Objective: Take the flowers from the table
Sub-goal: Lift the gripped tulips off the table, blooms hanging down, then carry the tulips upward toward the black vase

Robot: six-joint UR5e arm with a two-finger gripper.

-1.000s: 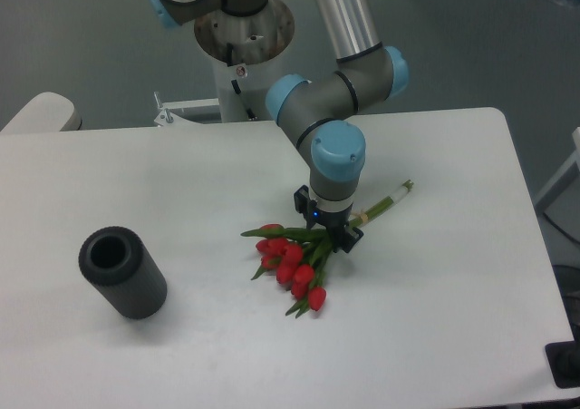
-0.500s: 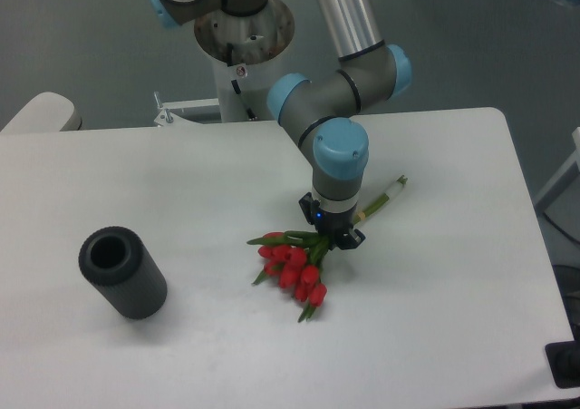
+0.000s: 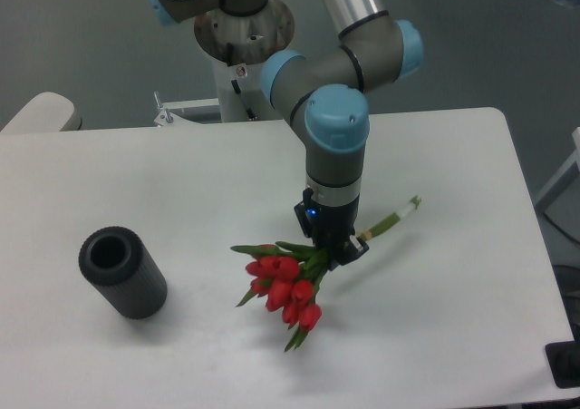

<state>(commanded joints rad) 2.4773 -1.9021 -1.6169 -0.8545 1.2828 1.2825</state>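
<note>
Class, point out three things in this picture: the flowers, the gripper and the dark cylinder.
flowers [image 3: 283,291], fixed camera view, on the red tulip heads.
gripper [image 3: 333,252], fixed camera view, at its fingertips, closed on the stems.
dark cylinder [image 3: 136,287], fixed camera view, on its side wall.

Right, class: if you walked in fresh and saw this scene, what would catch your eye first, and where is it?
The red flowers stand out most, near the middle of the white table, with the gripper closed on their green stems. Above them rises the grey arm with its light blue caps. Off to the left, a dark grey cylinder stands upright, its hollow end facing up.
</note>
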